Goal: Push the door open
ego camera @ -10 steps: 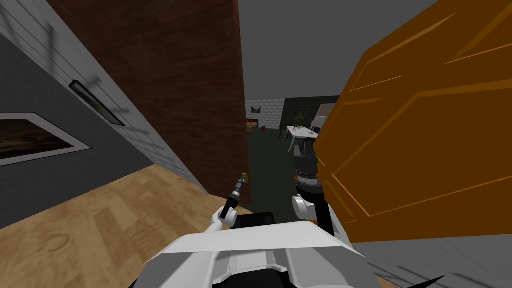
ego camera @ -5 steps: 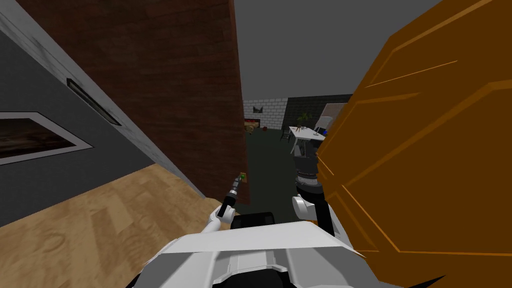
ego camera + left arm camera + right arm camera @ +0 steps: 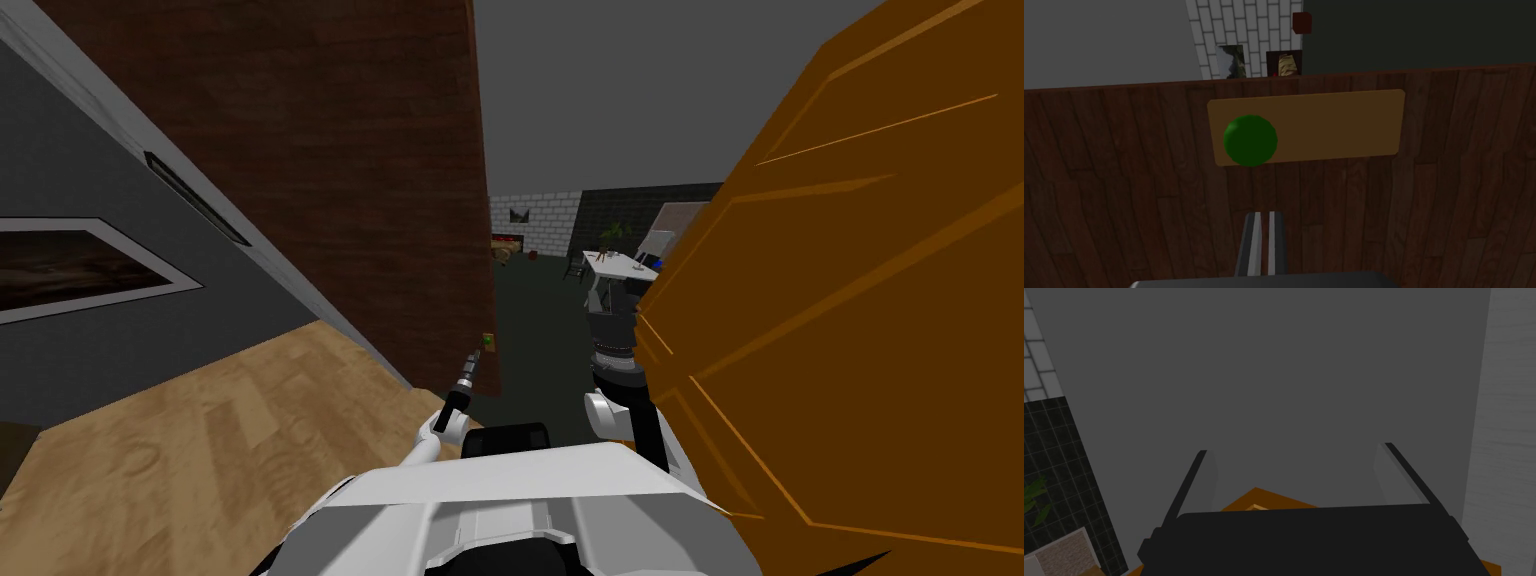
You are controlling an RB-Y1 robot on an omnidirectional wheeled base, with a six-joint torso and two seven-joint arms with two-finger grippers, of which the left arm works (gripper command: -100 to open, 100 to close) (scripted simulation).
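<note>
Nearest, left gripper (image 3: 1262,215) closed, thin grey fingers pressed together with nothing between, aimed at dark brown wood-plank door (image 3: 1124,190) standing on the left. Tips just below tan rounded rectangular plate (image 3: 1334,125) with round green knob (image 3: 1250,140), near door's free edge; contact with wood unclear. On the right, right gripper (image 3: 1294,449) spread wide, empty, beside edge of large orange panelled door (image 3: 860,330). Beyond, dark-floored gap, then white table (image 3: 620,265) and white brick wall (image 3: 535,212).
</note>
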